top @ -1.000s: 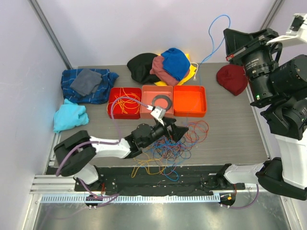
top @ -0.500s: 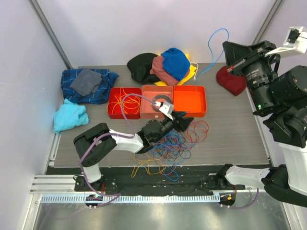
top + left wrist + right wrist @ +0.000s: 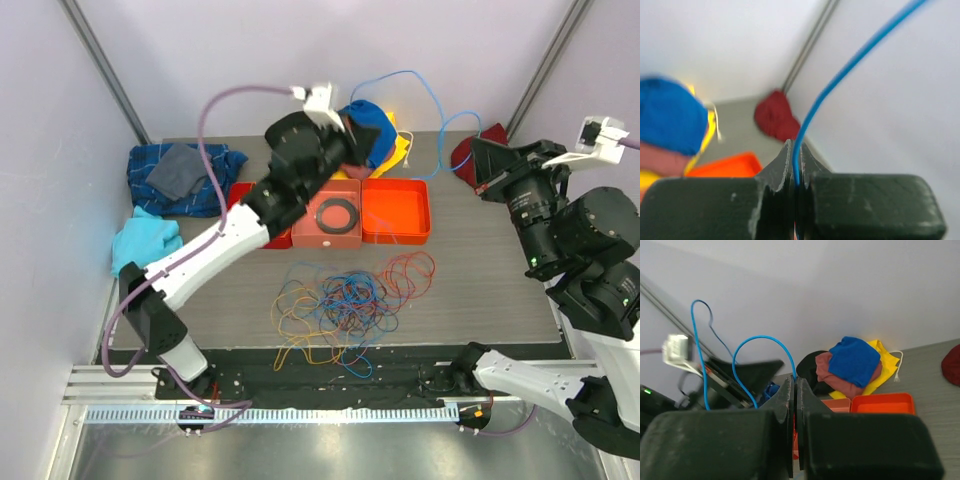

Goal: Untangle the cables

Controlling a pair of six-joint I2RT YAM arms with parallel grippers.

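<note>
The cables (image 3: 345, 300) lie as a loose tangle of orange, blue, red and yellow loops on the table's front middle. One blue cable (image 3: 415, 85) arcs through the air between both grippers. High over the trays, my left gripper (image 3: 350, 132) is shut on this blue cable (image 3: 840, 75), which runs up and right out of the jaws. My right gripper (image 3: 478, 160) is raised at the right and shut on the same cable (image 3: 762, 340), which loops away to the left. The left gripper (image 3: 796, 152) and right gripper (image 3: 795, 382) both pinch it at the tips.
Three trays stand in a row: a red one (image 3: 236, 192) with orange wire, a salmon one (image 3: 302, 236) holding a black ring (image 3: 336, 213), and an orange one (image 3: 395, 212). Cloth piles lie at the back (image 3: 372, 125), a dark red cloth (image 3: 468, 152) at back right, and blue cloths (image 3: 185, 175) at left.
My left gripper has risen from the tangle to high over the trays and has shut on the blue cable. The right gripper has shifted forward and down, still shut on it.
</note>
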